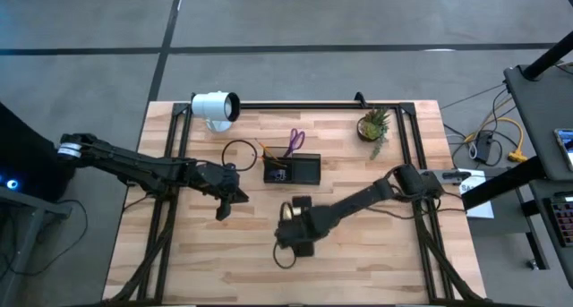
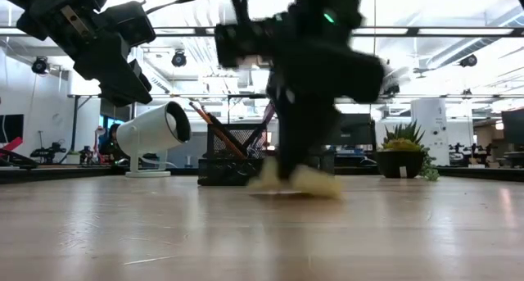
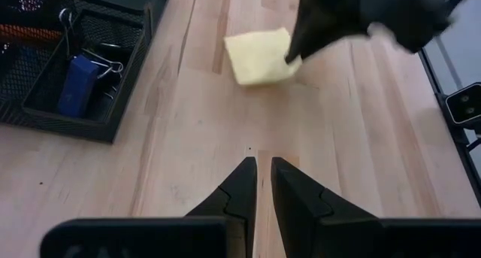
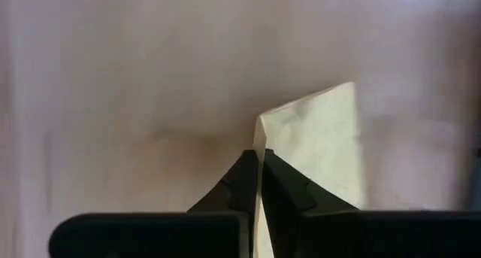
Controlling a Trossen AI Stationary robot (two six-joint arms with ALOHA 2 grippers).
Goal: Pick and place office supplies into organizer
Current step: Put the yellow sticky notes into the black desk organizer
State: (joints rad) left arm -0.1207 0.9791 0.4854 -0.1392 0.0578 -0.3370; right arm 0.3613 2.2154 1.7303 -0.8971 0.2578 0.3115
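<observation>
- The pale, planked wooden desk [image 1: 358, 262] carried a white cylindrical lamp [image 1: 215, 107] standing on its base near the far edge and a small potted green plant [image 1: 373, 125] toward the far right.
- The dark mesh rectangular organizer [image 1: 294, 169] sat between them, nearer the middle; its taller compartment held purple-handled scissors [image 1: 295, 141] and thin orange pencils [image 2: 214, 127] standing tilted.
- In the left wrist view, the organizer's shallow tray held a blue block [image 3: 77, 85] and metal binder clips [image 3: 107, 61].
- The right claw [image 4: 259, 162] was pressed together, pinching one edge of the square pale-yellow sticky-note pad [image 3: 261, 56], which was held just above the bare desk in front of the organizer.
- The left claw [image 3: 258, 165] hovered above the desk just left of the pad, its dark tapered fingers nearly together, holding nothing.
</observation>
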